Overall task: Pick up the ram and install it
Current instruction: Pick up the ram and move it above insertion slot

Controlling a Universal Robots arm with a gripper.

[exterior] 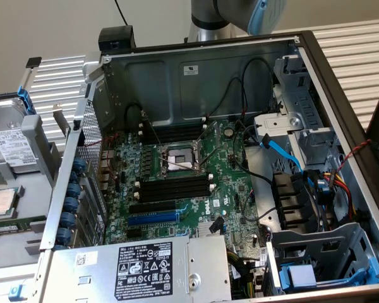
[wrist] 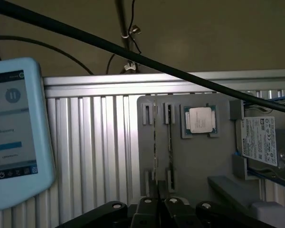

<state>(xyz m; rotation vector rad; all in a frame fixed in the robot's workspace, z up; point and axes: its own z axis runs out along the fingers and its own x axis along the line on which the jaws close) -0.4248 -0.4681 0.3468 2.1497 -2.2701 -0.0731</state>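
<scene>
Standing on its thin edge in a grey holder (wrist: 194,161) on the ribbed bench (wrist: 95,142), the ram (wrist: 154,142) shows as a narrow greenish-yellow line. Its long axis runs straight away from the gripper (wrist: 157,207), in line with it. 1 darker slit lies parallel just beside it; whether that holds another stick I cannot tell. A processor (wrist: 200,119) sits in the same holder, and the hard drive (wrist: 260,140) beyond wears a white label, its print too small to read. A tablet (wrist: 14,133) in a pale blue case shows writing I cannot make out. The gripper hangs over the holder, apart from the ram, fingers drawn together with nothing between them. In the exterior view the arm (exterior: 230,16) rises behind the open computer case (exterior: 170,88), whose green motherboard (exterior: 230,183) bears a white DELL mark.
</scene>
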